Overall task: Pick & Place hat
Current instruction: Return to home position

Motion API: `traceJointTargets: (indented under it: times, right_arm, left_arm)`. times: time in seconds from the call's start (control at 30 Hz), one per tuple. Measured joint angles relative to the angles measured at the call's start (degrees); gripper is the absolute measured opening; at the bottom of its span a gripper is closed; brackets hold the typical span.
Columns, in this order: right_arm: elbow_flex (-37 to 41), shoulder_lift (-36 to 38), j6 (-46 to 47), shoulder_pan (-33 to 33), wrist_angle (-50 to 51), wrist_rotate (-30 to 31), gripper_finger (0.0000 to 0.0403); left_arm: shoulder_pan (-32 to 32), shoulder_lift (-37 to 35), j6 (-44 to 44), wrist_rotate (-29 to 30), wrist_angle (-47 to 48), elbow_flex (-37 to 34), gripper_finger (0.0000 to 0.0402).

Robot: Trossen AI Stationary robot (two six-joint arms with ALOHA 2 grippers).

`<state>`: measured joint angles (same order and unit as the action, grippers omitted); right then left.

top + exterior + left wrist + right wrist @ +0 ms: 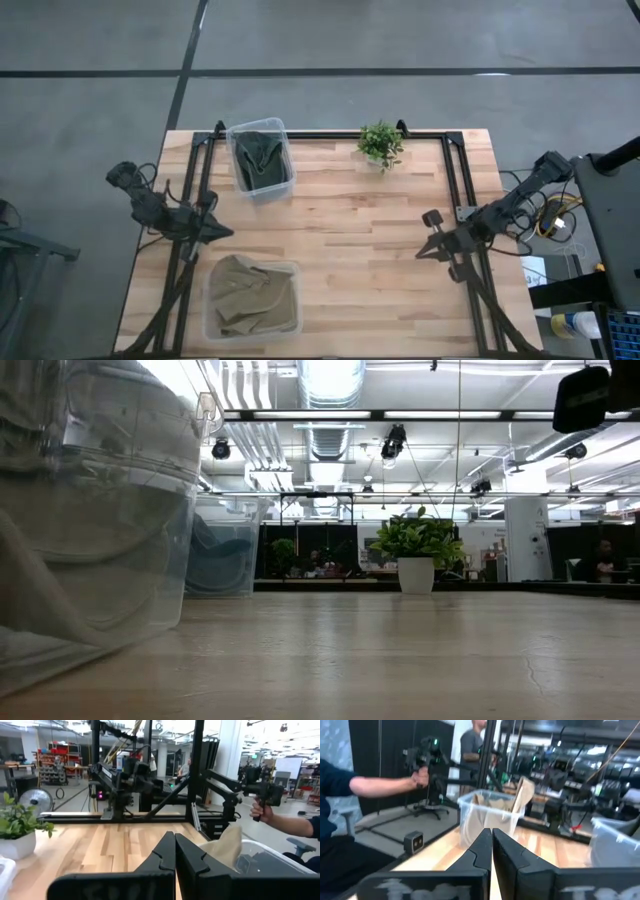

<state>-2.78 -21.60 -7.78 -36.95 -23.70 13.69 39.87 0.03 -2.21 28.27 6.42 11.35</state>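
The brown cap is shown in the clear bin just beside the left jaws, well apart from the right jaws. Both pairs are pressed together, empty. Only homing is judged left.

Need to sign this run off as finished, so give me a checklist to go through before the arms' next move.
1. Brown cap inside the bottom bin: ok.
2. Dark green cap inside the top bin: ok.
3. Left gripper empty, fingers shut, clear of the bottom bin: ok.
4. Right gripper empty, fingers shut, over the table's right side: ok.
5. Potted plant upright, apart from both arms: ok.
6. Arms at their exact home pose: cannot tell.
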Motion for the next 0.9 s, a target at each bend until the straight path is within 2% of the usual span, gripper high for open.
traceJointTargets:
  times: [0.2, 0.53, 0.7, 0.9]
  right_arm:
    - [2.27, 9.17, -2.5, 0.0, 1.72, -0.03, 0.0009]
    - [2.27, 21.17, -2.35, 0.02, 14.67, 0.0, 0.0009]
    - [2.27, 21.25, 1.26, 0.25, 19.73, 1.76, 0.0009]
    - [2.27, 21.61, 1.19, 0.24, 20.58, 1.05, 0.0009]
  left_arm:
    - [0.01, -0.02, -0.42, 0.13, 0.15, -1.06, 0.0]
    - [0.0, -0.02, -1.28, 1.21, 3.19, -1.31, 0.0]
    - [0.01, -0.02, -1.88, 1.06, 3.97, -1.31, 0.0]
    - [-0.01, -0.02, 1.63, -5.25, -0.58, -2.72, 0.0]
